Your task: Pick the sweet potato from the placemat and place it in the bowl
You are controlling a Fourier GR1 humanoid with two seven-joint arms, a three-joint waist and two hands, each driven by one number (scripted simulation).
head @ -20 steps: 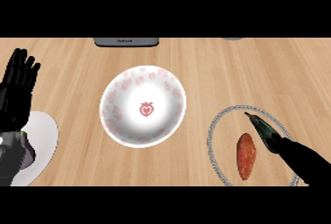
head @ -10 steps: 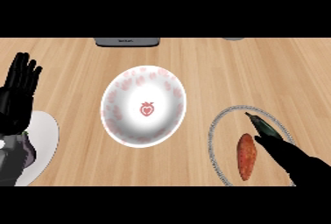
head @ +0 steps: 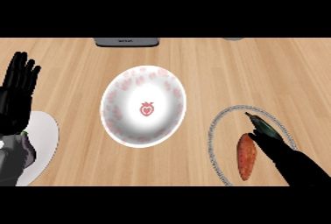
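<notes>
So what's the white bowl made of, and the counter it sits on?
The bowl looks like glazed ceramic: smooth white, with pink blotches round the rim and a red strawberry mark at its centre. The counter looks like pale wood with a matte finish, since long grain lines run across it. It could also be a wood-look laminate.

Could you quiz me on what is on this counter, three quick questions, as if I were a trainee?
1. True or false: the sweet potato already lies in the bowl.
2. Which hand is beside the sweet potato? A. left hand B. right hand
3. Fill in: the mark at the bowl's centre looks like a ____.

Key: 1. False, it lies on the round placemat, right of the bowl. 2. B; the left hand rests open at the left edge. 3. Strawberry.
</notes>
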